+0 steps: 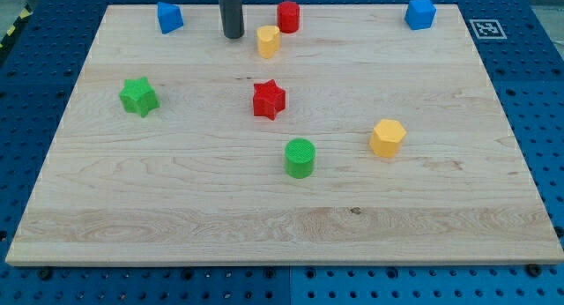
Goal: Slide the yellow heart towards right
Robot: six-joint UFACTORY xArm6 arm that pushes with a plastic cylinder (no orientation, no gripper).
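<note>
Looking near the view's top edge of the wooden board (pixel 176 190), you find the yellow heart (pixel 269 40), a small pale-yellow block with its lobes barely readable; it sits just left of and below the red cylinder (pixel 288 17), close, contact unclear; my tip (pixel 233 35) rests just to the heart's left, a narrow gap between them; you have no jaws to judge, only a dark rod.

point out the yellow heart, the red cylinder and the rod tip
yellow heart (pixel 269 40), camera view, middle of its top face
red cylinder (pixel 288 16), camera view, middle of its side wall
my tip (pixel 233 35), camera view, the rod's very bottom end
</note>
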